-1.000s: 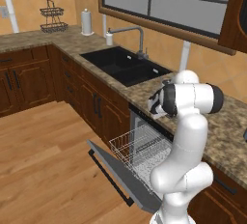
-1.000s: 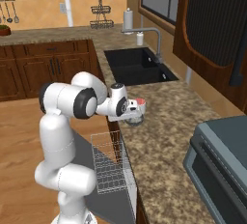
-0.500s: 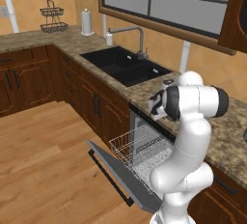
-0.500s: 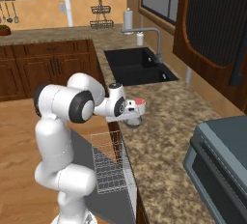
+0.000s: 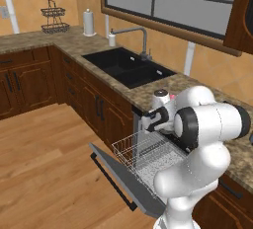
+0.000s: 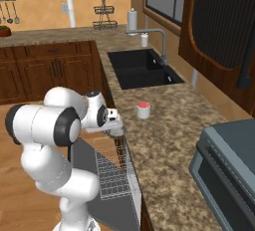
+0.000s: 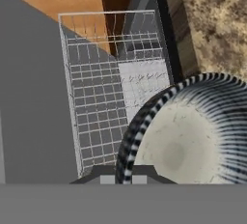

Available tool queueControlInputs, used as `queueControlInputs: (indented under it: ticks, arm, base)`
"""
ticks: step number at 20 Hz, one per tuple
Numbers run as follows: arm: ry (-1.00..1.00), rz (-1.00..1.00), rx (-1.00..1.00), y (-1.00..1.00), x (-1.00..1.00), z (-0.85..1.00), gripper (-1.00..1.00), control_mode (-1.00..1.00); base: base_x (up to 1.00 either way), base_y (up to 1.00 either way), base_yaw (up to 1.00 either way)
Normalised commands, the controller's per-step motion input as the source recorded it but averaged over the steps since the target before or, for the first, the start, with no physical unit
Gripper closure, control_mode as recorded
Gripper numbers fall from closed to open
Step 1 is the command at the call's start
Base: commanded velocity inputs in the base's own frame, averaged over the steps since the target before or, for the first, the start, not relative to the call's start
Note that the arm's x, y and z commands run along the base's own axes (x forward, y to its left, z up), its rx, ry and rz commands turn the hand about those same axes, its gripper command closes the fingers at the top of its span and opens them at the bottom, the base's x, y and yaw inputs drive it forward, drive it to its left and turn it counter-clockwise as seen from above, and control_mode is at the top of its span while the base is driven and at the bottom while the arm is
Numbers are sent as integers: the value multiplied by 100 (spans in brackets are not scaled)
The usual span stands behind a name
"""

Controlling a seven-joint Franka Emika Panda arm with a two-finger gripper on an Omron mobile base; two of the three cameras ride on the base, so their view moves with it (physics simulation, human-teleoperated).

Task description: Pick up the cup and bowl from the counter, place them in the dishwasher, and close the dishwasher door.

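Observation:
My gripper is shut on the rim of the pale bowl, whose striped rim and speckled inside fill the lower right of the hand view. The bowl hangs at the counter's front edge, above the dishwasher's white wire rack. The dishwasher door lies dropped open under the rack. The white cup with its red inside stands upright on the brown speckled counter, apart from the gripper. In the left base view the cup peeks out behind my arm.
A black sink with a curved tap lies farther along the counter. A grey appliance stands at the near right. Dark wooden cabinets line the walls, and wooden floor lies open left of the door.
The jaws have shut on the bowl. The hand has drawn back from beside the cup to the counter's front edge, carrying the bowl over the rack.

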Motion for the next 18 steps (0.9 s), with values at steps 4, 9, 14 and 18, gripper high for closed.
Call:
queueControlInputs:
  ticks: [4, 9, 14, 18]
  arm:
    - [4, 0, 0, 99, -14, -4, 100, -100]
    - [2, 0, 0, 64, 16, -37, 100, -100]
    - [0, 0, -4, 33, 53, -72, 100, -100]
    - [0, 0, -11, 7, 53, -84, 100, -100]
  base:
    - [0, 0, 0]
    - [0, 0, 0]
    - [0, 0, 0]
    - [0, 0, 0]
